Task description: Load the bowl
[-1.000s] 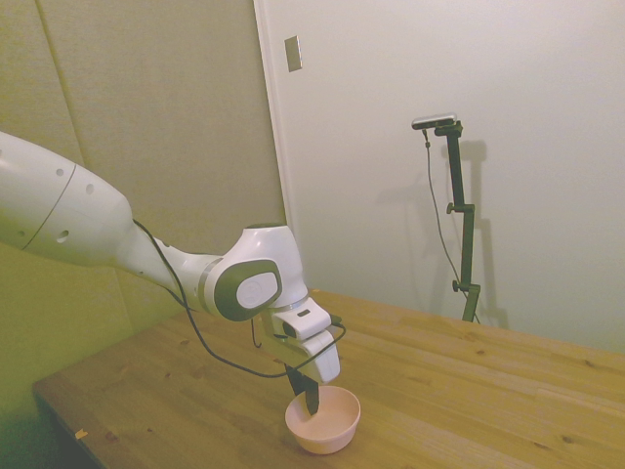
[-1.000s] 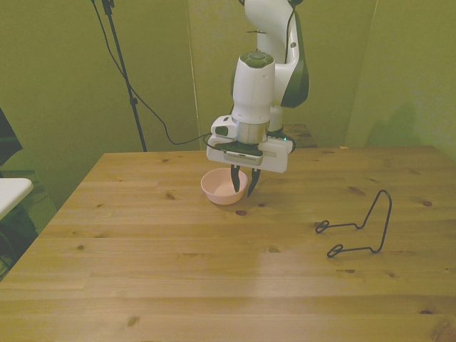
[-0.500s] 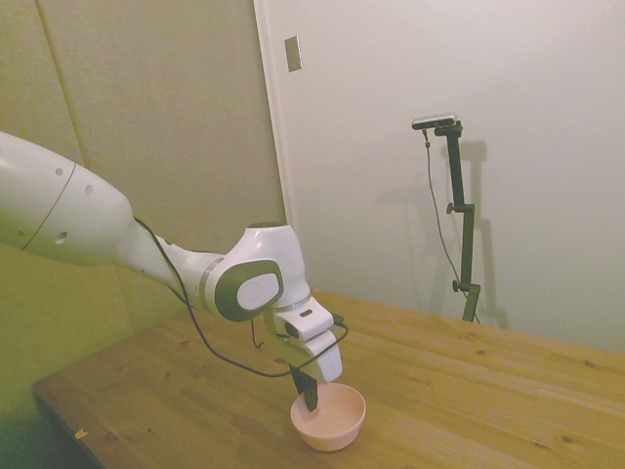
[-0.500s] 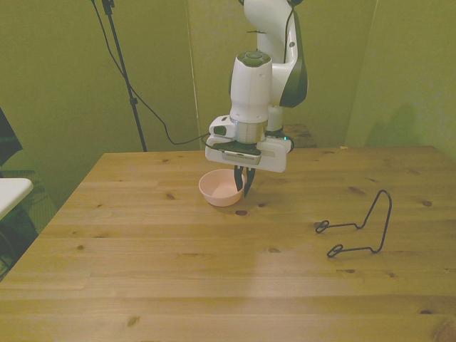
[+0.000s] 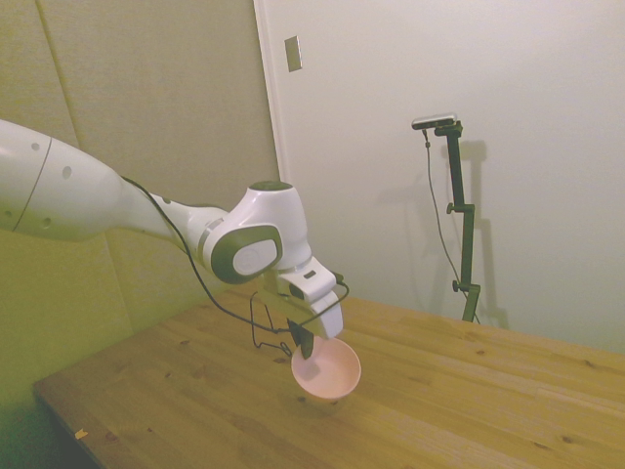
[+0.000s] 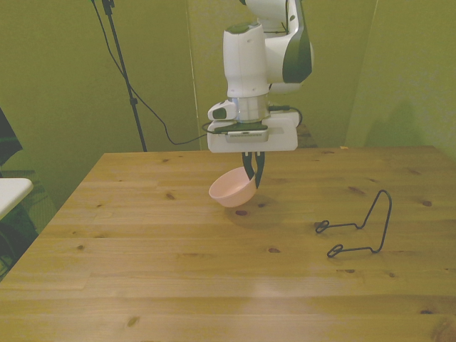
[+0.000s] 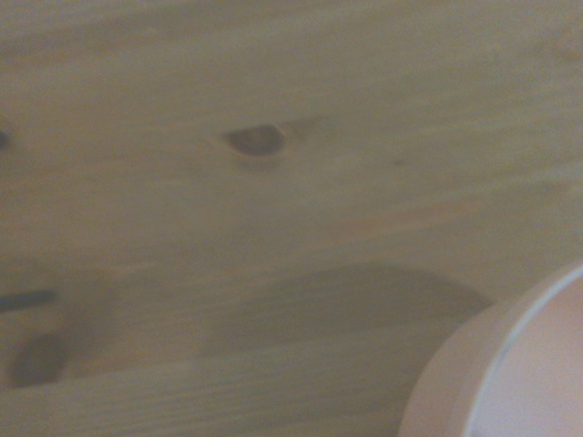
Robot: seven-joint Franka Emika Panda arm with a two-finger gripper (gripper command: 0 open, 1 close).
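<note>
The pale pink bowl (image 6: 232, 190) hangs tilted above the wooden table (image 6: 178, 285), clear of the surface. My gripper (image 6: 254, 178) is shut on its rim at the edge toward the front view's right. In the side view the bowl (image 5: 327, 372) tips with its opening toward the camera, and the gripper (image 5: 306, 344) pinches its upper rim. The wrist view shows a blurred part of the bowl (image 7: 510, 373) over the planks, with its shadow beside it.
A black bent-wire rack (image 6: 360, 226) stands on the table at the front view's right. A dark knot (image 6: 241, 212) marks the wood just under the bowl. A white surface edge (image 6: 11, 191) pokes in at the front view's far left.
The bowl has been lifted off the table and now tilts in the gripper. The arm rose and shifted slightly toward the front view's right.
</note>
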